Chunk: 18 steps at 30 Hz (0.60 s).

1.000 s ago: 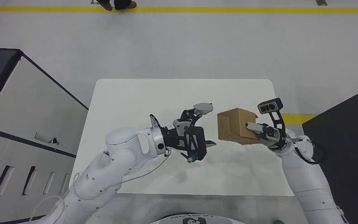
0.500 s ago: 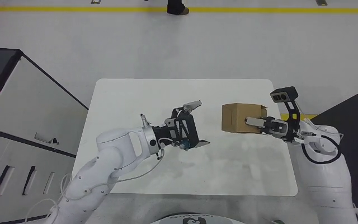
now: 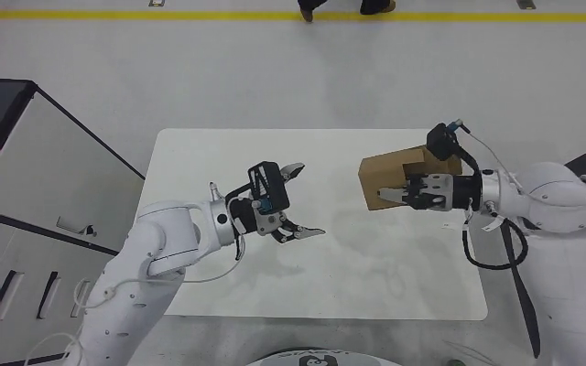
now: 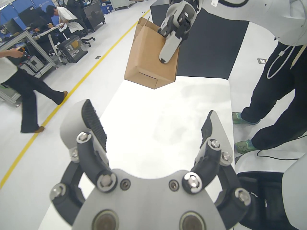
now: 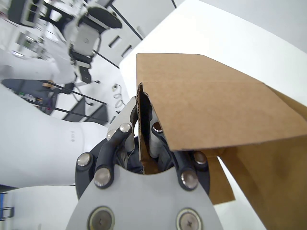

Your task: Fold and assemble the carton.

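— What has your right gripper (image 3: pixel 383 195) got?
— It's clamped on one wall of the brown corrugated carton (image 3: pixel 389 172), a boxy shape tilted above the right side of the smooth white table (image 3: pixel 385 274).
— And your left gripper (image 3: pixel 307 201)?
— Its ribbed black pads (image 4: pixel 92 118) are spread wide with nothing between them, well apart from the carton.

Right of left pincer (image 3: pixel 309 199), carton (image 3: pixel 389 174) hangs over table (image 3: pixel 229 156).
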Available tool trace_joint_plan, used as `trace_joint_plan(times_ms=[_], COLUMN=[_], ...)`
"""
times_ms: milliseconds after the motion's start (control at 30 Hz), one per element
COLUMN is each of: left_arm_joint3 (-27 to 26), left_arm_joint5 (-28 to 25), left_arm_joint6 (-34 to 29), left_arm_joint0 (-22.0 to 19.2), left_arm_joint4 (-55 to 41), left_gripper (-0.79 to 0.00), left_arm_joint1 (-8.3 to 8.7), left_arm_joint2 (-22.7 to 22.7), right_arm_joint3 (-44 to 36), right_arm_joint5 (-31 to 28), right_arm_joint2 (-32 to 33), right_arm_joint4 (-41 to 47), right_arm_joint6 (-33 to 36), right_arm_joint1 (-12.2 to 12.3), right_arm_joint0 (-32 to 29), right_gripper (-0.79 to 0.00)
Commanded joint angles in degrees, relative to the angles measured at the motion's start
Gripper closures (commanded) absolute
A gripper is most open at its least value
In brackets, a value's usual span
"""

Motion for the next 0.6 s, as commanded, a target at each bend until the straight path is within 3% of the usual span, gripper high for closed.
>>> trace_joint_plan(times_ms=[0, 267, 567], left_arm_joint3=[0.03, 2.06, 4.44], left_arm_joint5=[-0.03, -1.69, -7.14], left_arm_joint6=[0.08, 0.28, -9.92], left_arm_joint0=[-0.01, 0.70, -0.29], left_arm_joint4=[0.14, -4.41, -17.22], left_gripper=[-0.785, -0.785, -0.785], left_arm_joint1=[-0.01, 0.25, 1.84], left_arm_joint2=[0.04, -0.71, -3.35], right_arm_joint3=[-0.04, -1.32, -6.78], right_arm_joint5=[-0.08, -0.68, 0.17], right_arm_joint2=[-0.09, -0.54, -11.98], right_arm_joint4=[-0.47, -1.49, -19.49], right_arm_joint6=[-0.07, -0.69, 0.17], right_arm_joint1=[0.06, 0.16, 4.26], right_arm_joint0=[0.05, 0.07, 7.58], right_gripper=[0.000, 0.000, 0.000])
